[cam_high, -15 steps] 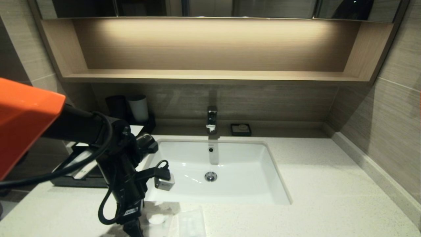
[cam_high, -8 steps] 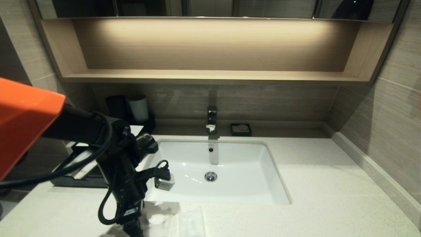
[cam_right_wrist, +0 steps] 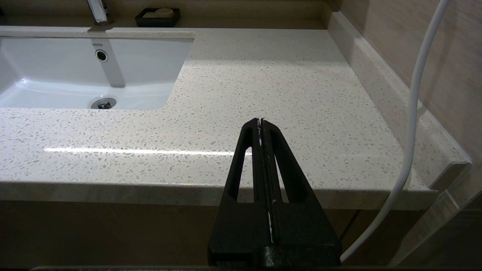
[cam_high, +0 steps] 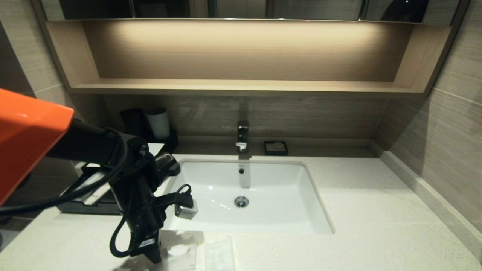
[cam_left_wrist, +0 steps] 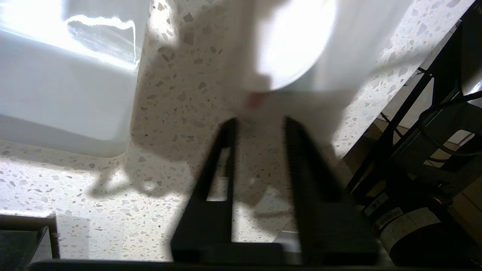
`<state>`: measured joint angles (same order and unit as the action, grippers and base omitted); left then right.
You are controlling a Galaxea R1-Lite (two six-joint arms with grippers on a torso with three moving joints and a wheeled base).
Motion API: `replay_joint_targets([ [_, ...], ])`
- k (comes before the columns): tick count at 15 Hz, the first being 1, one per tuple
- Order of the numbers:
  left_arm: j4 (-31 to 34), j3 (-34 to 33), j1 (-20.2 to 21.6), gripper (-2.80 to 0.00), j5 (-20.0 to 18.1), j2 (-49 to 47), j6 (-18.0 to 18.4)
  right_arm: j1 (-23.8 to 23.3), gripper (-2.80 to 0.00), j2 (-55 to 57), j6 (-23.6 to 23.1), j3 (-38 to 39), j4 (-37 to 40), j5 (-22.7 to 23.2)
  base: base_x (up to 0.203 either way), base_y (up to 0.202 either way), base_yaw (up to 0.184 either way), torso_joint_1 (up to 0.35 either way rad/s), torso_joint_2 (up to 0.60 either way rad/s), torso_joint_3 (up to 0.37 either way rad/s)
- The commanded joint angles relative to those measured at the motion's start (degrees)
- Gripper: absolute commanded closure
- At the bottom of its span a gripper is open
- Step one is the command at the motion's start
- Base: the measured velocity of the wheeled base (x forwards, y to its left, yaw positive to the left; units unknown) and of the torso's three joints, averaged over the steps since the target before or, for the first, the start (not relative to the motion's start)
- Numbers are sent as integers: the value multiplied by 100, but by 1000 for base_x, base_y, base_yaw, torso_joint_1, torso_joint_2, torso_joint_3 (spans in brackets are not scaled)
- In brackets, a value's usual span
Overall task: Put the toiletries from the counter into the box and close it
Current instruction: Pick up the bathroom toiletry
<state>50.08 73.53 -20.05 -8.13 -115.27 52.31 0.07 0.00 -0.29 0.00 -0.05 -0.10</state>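
The squarish packet with the white round disc (cam_high: 179, 250) lies on the counter (cam_high: 339, 241) in front of the sink's left corner. It fills the upper middle of the left wrist view (cam_left_wrist: 297, 49). My left gripper (cam_high: 153, 258) is just left of it, pointing down. It is open (cam_left_wrist: 258, 122), with the packet's near edge at its fingertips. A small rectangular packet (cam_high: 220, 256) lies to the right. The black box (cam_high: 81, 206) stands at the far left behind the arm, drawer pulled out, with a long pale strip (cam_high: 94, 190) in it. My right gripper (cam_right_wrist: 260, 122) is shut and empty before the counter's front edge.
The white sink basin (cam_high: 248, 195) with its tap (cam_high: 242, 136) is set into the middle of the counter. A small black dish (cam_high: 275, 148) sits behind it. Two cups (cam_high: 158, 123) stand at the back left. A wooden shelf (cam_high: 241, 87) hangs above.
My left arm has risen slightly and shifted a little to the left, so the gripper's tip now shows above the picture's lower edge. The right arm has not moved.
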Motion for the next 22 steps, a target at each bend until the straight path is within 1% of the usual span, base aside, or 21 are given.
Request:
replay_joint_targets([
  [1,28,3,1,0,-4,72,25,1,0,-9,3,9,-3,1,0,0,0,0,0,0],
  [8,72,3,85,0,-13,374,4,1,0,-5,3,9,-3,1,0,0,0,0,0,0],
  [11,72,51,355,0,-18,555,7,1,0,-4,3,9,-3,1,0,0,0,0,0,0],
  [15,257,-36,501,0,-13,844,39,1,0,-5,2,9,-3,1,0,0,0,0,0,0],
  [18,369,-67,793,0,-8,1101,73,1,0,-9,3,9,-3,1,0,0,0,0,0,0],
  [22,730,-81,1376,0,-12,1343,96,1,0,-5,3,9,-3,1,0,0,0,0,0,0],
])
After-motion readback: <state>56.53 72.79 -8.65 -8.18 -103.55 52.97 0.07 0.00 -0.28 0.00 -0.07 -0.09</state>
